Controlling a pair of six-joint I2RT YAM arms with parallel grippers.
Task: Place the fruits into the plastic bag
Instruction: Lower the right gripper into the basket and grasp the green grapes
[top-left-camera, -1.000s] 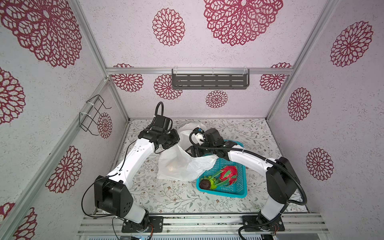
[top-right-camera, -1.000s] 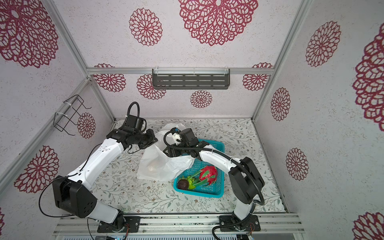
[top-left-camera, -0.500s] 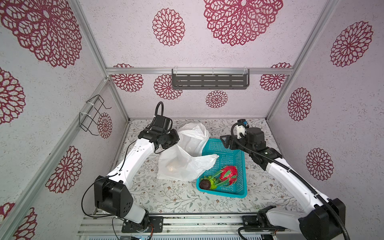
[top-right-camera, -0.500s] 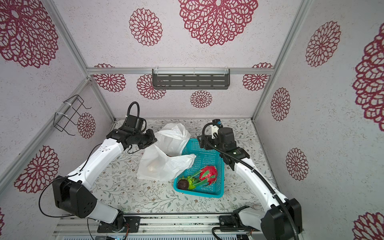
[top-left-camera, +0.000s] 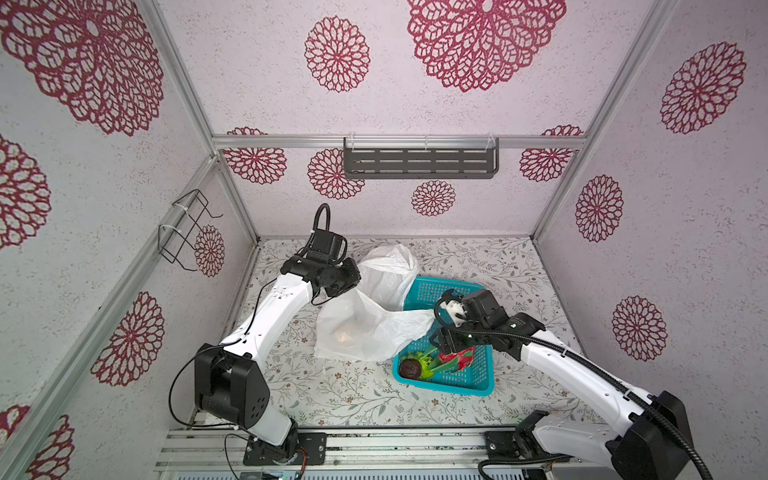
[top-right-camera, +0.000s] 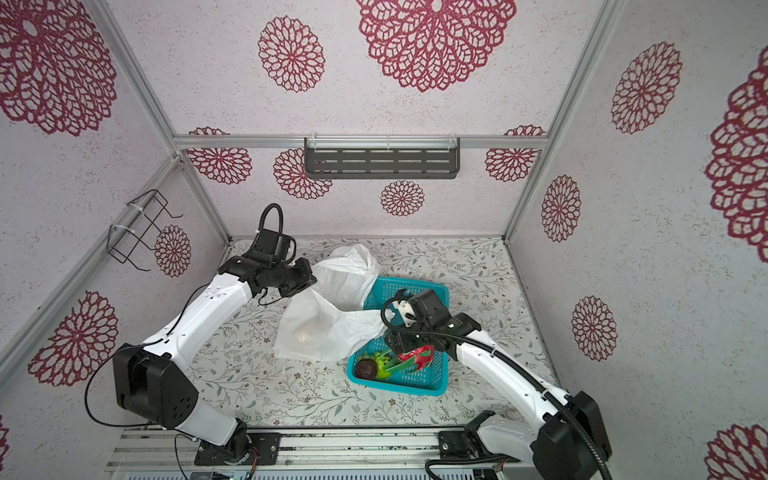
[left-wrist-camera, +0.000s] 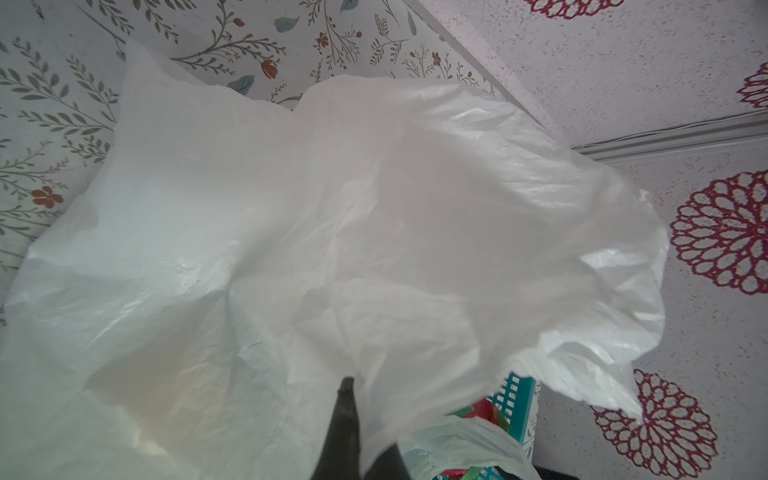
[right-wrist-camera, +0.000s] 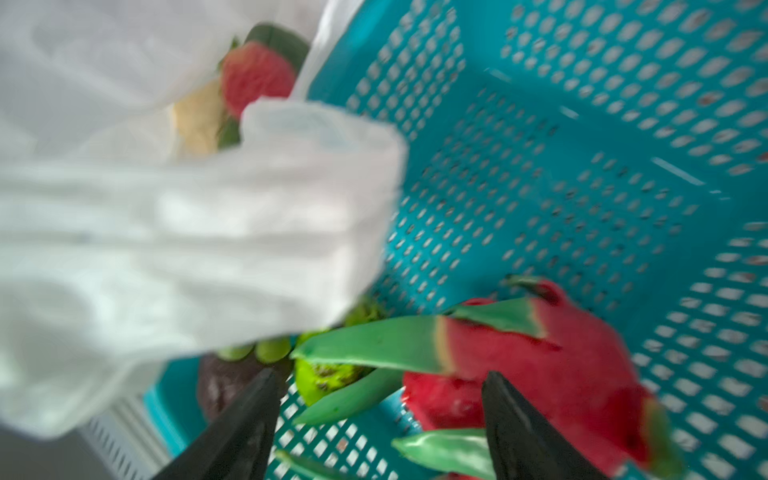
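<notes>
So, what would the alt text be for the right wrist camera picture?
The open right gripper hangs above a red dragon fruit in a teal basket. A white plastic bag drapes over the basket's edge, a red fruit showing among its folds.

A robotics lab booth (wallpapered panels (top-left-camera: 498, 112)), with aluminium frame (top-left-camera: 291, 142) and rail-mounted arms (top-left-camera: 274, 316).

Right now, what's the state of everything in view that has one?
basket, upright, holding fruit.
plastic bag, one edge raised, draped over basket rim.
dragon fruit, lying in basket, ungripped.
dark round fruit, in basket, untouched.
left gripper, shut on plastic bag.
right gripper, open above dragon fruit, empty.
</notes>
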